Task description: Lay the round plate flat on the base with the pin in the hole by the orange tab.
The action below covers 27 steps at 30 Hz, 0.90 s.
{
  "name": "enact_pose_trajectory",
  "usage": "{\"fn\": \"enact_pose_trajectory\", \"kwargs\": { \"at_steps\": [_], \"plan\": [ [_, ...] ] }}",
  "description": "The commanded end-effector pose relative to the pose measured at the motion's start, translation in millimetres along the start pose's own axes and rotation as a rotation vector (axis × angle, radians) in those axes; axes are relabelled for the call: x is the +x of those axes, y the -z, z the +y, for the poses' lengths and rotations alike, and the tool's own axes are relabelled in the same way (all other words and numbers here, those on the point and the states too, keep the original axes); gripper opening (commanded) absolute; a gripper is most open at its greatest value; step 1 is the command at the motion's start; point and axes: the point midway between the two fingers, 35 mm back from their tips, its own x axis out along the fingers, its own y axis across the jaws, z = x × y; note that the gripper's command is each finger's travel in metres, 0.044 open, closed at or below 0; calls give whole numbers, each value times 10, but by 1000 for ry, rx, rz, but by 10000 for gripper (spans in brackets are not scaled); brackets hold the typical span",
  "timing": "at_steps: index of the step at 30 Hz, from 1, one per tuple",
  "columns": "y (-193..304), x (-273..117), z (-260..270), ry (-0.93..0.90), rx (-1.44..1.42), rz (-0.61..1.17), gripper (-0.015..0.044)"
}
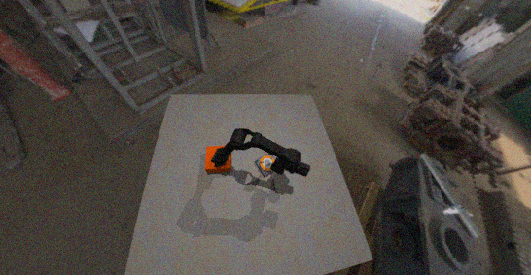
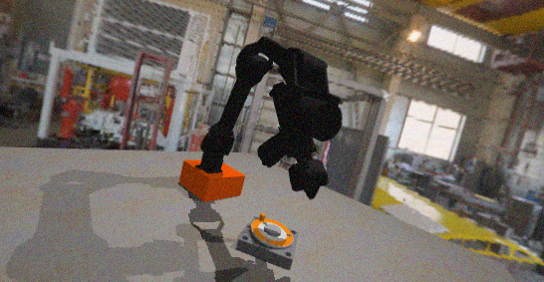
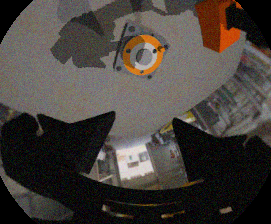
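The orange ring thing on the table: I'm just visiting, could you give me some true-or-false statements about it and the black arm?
1. The gripper hangs above the round plate without touching it. True.
2. The gripper is shut on the plate. False: its fingers stand wide apart with nothing between them.
3. The plate sits on a grey square base. True.
4. The plate is blue. False: it is orange with a pale middle.
5. The arm rises from an orange block. True.
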Motion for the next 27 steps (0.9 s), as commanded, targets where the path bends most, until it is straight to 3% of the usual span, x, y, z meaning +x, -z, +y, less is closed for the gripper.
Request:
{"fn": "enact_pose_trajectory", "kwargs": {
  "at_steps": [1,15,19,24,27],
  "plan": [
    [-4,10,-7,-1,-20,-5,374],
    [-422,569,-485,102,-1398,-393,6],
    [-522,648,-562,168,-1661,-467,0],
    [-738,782,-701,361,-2184,-615,0],
    [-753,862,-798,401,-2272,-616,0]
  ]
}}
